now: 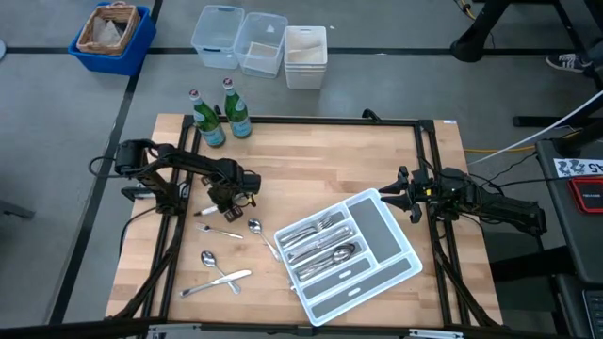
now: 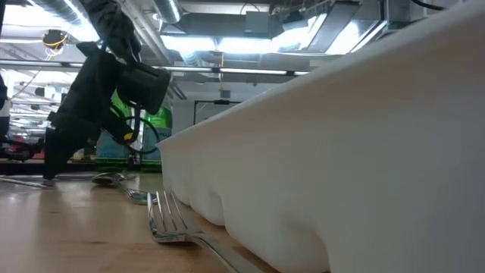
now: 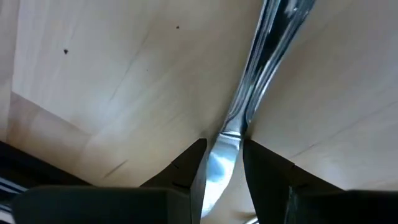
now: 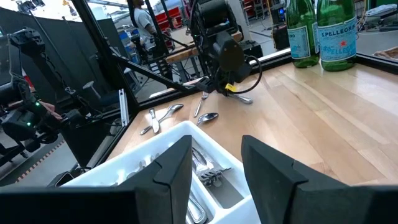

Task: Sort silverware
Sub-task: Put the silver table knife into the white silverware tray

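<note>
The white divided tray lies slanted at the table's near right, with several pieces of silverware in its compartments. Loose on the wood to its left lie a fork, two spoons and a knife. My left gripper points steeply down over the table's left part. It is part open around a slim silver piece. My right gripper waits level at the table's right side, open and holding nothing. My left gripper's two fingers stand on either side of the broad flat end of the silver piece, coming from above. The rest of the piece runs away from the fingertips, close along the wood. Whether it rests on the table cannot be told.
Two green glass bottles stand at the far left edge of the table. Clear and white bins and a blue bin sit on the floor beyond it. A black frame borders the tabletop.
</note>
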Tool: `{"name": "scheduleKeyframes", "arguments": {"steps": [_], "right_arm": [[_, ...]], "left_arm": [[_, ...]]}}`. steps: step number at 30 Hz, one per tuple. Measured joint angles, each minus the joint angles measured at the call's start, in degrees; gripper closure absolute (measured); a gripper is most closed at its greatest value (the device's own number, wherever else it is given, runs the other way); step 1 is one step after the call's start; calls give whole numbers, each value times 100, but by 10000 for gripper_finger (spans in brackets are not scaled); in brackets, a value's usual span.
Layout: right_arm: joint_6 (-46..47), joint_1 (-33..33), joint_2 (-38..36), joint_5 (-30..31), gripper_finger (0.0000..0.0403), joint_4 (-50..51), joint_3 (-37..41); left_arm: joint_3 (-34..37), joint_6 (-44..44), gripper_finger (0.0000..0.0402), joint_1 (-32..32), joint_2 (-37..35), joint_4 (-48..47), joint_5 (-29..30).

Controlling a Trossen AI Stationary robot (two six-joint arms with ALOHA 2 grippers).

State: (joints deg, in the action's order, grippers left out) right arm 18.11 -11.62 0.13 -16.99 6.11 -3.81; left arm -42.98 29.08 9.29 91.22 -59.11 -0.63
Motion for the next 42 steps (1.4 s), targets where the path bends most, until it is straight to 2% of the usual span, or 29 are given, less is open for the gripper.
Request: {"name": "scheduleKeyframes", "arguments": {"steps": [12,22,38,42], "right_arm": [[-2,-2,-1,0,260,-2,2],[-1,0,1,0,260,-1,2],[-2,0,1,0,260,-2,0],[0,0,1,0,260,-1,2]], "left_arm": [[-5,-256,306,-8,0,101,-30],[-275,-422,306,-8,-15,340,-14],[41,-370,307,-8,-42,736,-6],[46,-358,328,-8,-35,762,-8]]}}
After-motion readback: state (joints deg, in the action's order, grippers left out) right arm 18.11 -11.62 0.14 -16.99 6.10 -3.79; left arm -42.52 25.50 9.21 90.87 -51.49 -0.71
